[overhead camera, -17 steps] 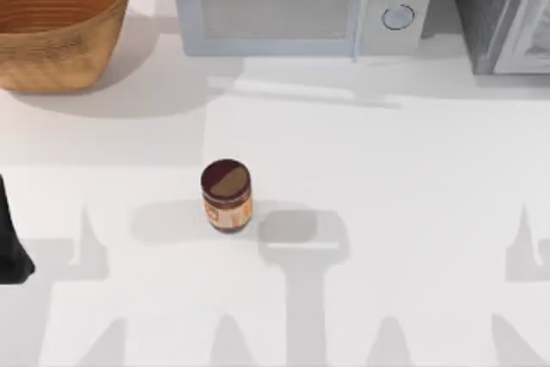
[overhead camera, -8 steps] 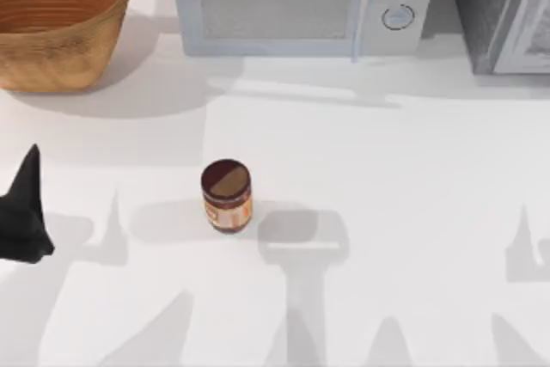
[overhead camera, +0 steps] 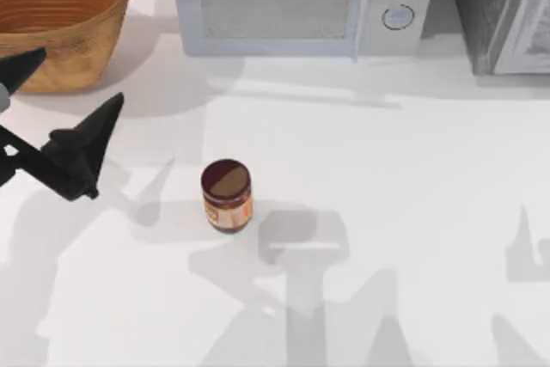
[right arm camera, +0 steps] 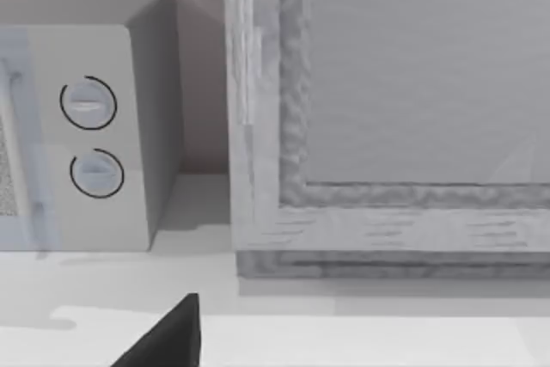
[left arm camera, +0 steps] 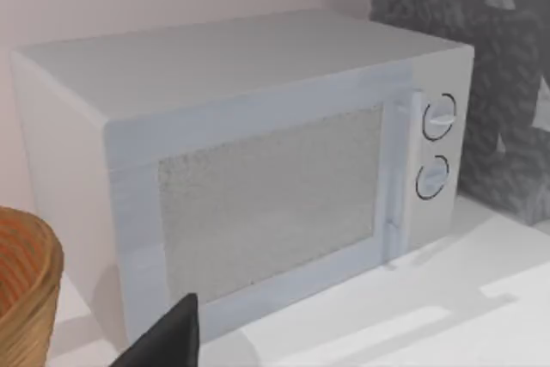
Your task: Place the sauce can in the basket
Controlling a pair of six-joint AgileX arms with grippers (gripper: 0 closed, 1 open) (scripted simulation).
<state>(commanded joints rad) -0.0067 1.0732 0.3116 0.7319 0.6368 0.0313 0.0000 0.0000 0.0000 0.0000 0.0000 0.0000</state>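
The sauce can stands upright near the middle of the white table, dark maroon top and orange-and-white label. The wicker basket sits at the far left corner; its rim also shows in the left wrist view. My left gripper hovers open at the left side, just in front of the basket and well to the left of the can, holding nothing. One of its dark fingers pokes into the left wrist view. A dark part of my right gripper shows in the right wrist view.
A white microwave stands along the back edge, right of the basket. A grey speckled cabinet fills the far right corner. Open tabletop surrounds the can on all sides.
My left gripper has come in from the left edge, moving toward the back and to the right, and now spreads its fingers in front of the basket. The can has not moved.
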